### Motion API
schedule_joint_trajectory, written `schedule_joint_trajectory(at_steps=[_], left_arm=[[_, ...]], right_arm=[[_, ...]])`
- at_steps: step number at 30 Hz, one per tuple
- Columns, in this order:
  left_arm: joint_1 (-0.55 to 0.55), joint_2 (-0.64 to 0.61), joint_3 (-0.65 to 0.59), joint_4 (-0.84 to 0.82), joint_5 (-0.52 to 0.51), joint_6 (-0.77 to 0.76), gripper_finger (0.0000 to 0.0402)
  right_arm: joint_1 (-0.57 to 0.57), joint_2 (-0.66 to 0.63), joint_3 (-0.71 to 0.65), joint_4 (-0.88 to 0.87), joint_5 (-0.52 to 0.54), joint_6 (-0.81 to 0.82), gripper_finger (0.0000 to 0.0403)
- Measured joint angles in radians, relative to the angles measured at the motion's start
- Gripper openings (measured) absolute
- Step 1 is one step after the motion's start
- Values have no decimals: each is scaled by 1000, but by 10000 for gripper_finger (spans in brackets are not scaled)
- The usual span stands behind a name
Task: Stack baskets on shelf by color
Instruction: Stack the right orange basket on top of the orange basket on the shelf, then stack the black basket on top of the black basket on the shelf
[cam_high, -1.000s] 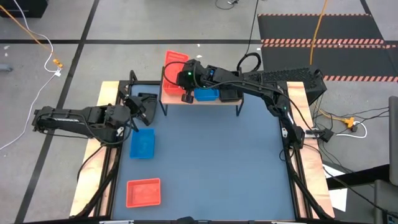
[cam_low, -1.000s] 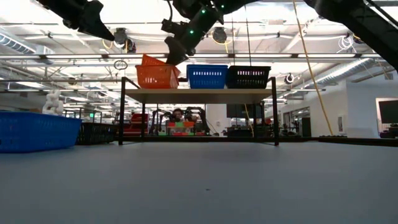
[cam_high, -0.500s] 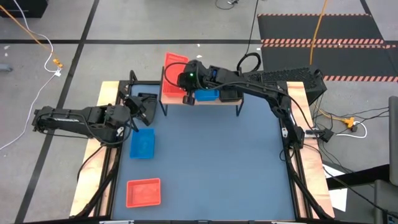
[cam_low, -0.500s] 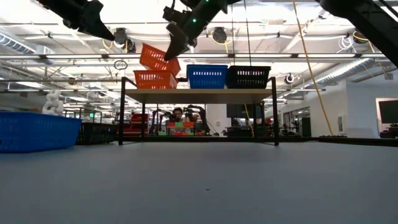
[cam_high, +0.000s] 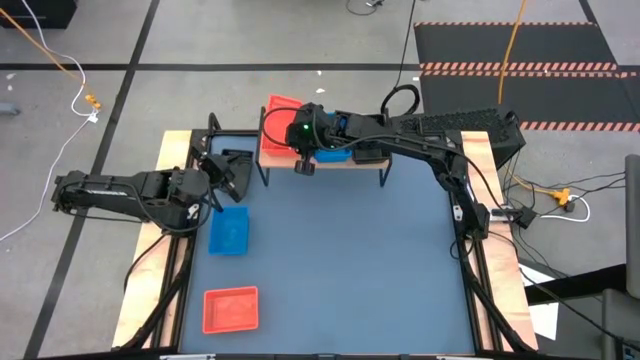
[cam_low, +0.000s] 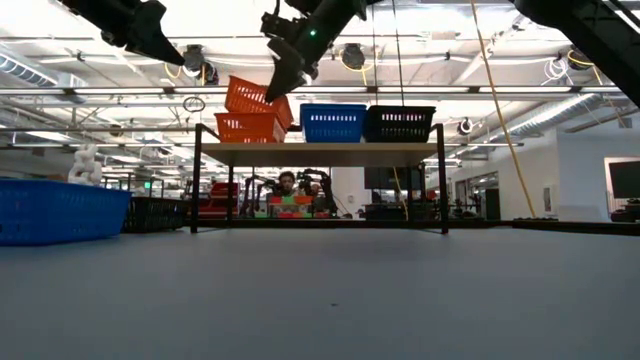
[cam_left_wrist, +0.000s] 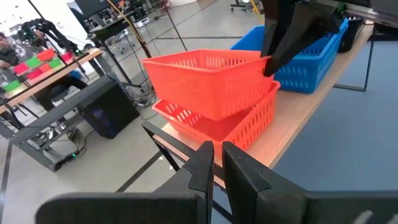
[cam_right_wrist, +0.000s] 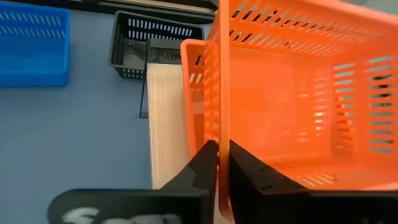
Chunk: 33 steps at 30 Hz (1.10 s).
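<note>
No readable brand, label or writing shows on any basket or on the shelf.

The right pincer (cam_high: 301, 140) is over the left end of the shelf (cam_high: 345, 162), clamped on the wall of a red basket (cam_low: 257, 98); in the right wrist view the two dark fingers (cam_right_wrist: 203, 167) press that thin orange wall between them. This held basket hangs tilted, its low end dipping into a second red basket (cam_low: 247, 128) that stands on the shelf top. The perforated bottom of the held basket is bare, with nothing in it. Beside the red pair on the plank stands a blue basket (cam_low: 332, 122), and next to that a black basket (cam_low: 401, 123), the three colours in a row from left to right in the low view. What lies inside the blue and black ones cannot be told.

On the blue counter (cam_high: 340, 260), well apart from the shelf, another blue basket (cam_high: 229, 230) lies near the left edge, and another red basket (cam_high: 231, 309) lies near the front left corner; both look empty. A further black basket (cam_right_wrist: 155, 43) sits on the counter beside the shelf's left end.

The left pincer (cam_high: 226, 172) waits above the counter's left side near that black basket, its fingers (cam_left_wrist: 203, 168) close together with only a narrow gap, holding nothing.
</note>
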Motion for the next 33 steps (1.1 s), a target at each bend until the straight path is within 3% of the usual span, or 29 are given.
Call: schedule_joint_trajectory(at_steps=[11,18,25,31,33], left_arm=[[0,0,0,0,0,3,37],[0,0,0,-1,0,22,37],[0,-43,0,-58,-8,15,37],[-15,-85,1,-148,-3,-103,37],[-15,-89,1,-197,-3,-144,37]], right_arm=[[2,0,0,22,0,-4,125],[44,0,0,28,-13,-32,150],[150,-1,-15,50,-217,-46,150],[247,0,-210,252,-423,-98,151],[284,0,-289,360,-422,-164,151]])
